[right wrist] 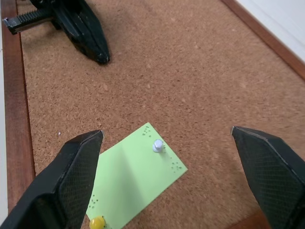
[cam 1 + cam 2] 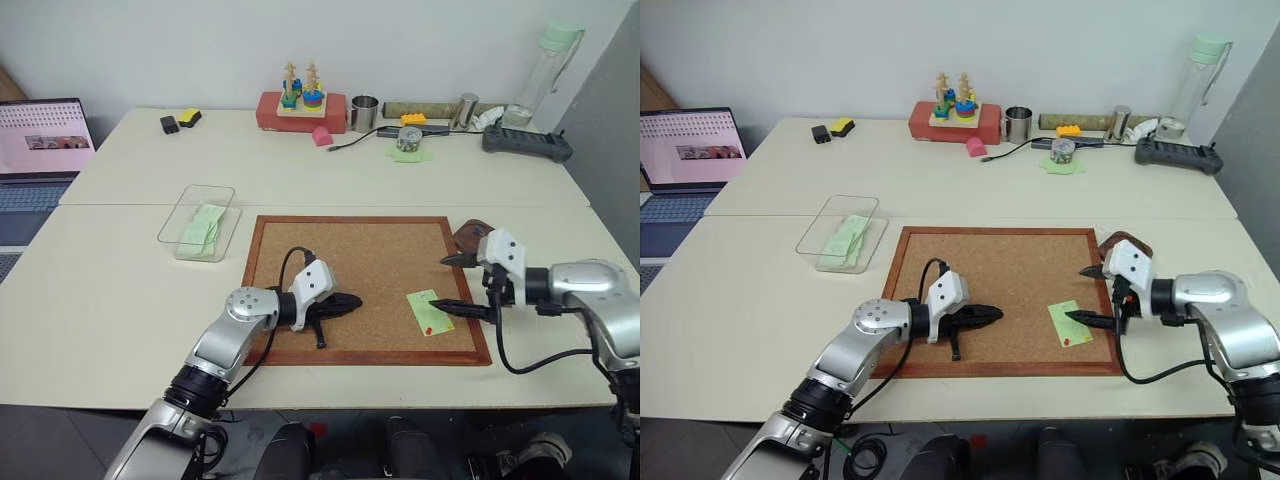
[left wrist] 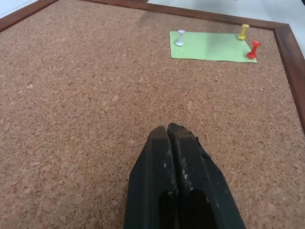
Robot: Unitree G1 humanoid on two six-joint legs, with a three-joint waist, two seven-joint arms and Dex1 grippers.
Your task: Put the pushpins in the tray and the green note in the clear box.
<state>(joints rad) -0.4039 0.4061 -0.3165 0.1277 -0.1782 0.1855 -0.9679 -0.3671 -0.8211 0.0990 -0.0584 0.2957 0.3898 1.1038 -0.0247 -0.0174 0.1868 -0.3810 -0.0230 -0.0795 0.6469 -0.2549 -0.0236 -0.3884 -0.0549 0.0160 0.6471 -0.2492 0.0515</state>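
Cork board (image 2: 360,270) with a wooden frame, flat on the desk (image 2: 120,280), and that's where most of the action sits. One green note (image 3: 212,46) pinned near the board's right edge. Three pins counted on it: one white pin (image 3: 180,37), one yellow pushpin (image 3: 243,32), one red pushpin (image 3: 253,49). All three standing upright in the paper, none pulled.

Left gripper (image 2: 350,301) low over the middle of the board, fingers (image 3: 176,181) clenched together with nothing between them, tips aimed toward the note but well apart from it.

Right gripper (image 1: 167,143) coming in from the right edge of the board, fingers (image 1: 71,176) spread wide, straddling the note from above, gripping nothing. Can't tell whether the lower fingertip actually touches the paper.

One tray (image 2: 1130,243), dark brown, just off the board's right side, mostly hidden behind the right gripper. One clear box (image 2: 197,222) on the desk left of the board, near its far-left corner, with paler mint-green papers (image 2: 203,227) folded inside.

Further back along the wall: one laptop (image 2: 40,150), one red block with stacking toys (image 2: 300,105), one metal cup (image 2: 364,113), one tall clear bottle (image 2: 545,75).
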